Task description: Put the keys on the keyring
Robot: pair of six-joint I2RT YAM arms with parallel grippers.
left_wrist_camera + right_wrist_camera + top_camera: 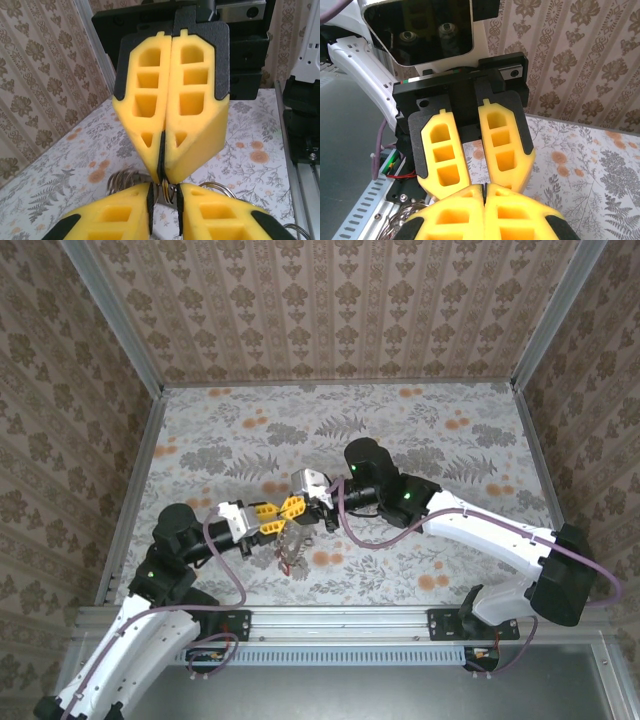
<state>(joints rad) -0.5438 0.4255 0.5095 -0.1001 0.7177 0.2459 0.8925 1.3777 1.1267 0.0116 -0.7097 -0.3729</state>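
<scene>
Centrally | left pincer [281, 519] meets right pincer [292, 508] | keys [288, 556] dangling below | floral table [450, 440]

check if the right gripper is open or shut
Shut. On the right gripper the yellow fingers meet along their length, in both wrist views.

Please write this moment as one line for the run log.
right gripper: shut on ring | left gripper: jaws narrowly apart, ring between | keys: bunch hanging below grippers

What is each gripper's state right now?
Left gripper: narrow gap around the keyring; grip cannot be told.
Right gripper: closed, tips at the keyring.
</scene>
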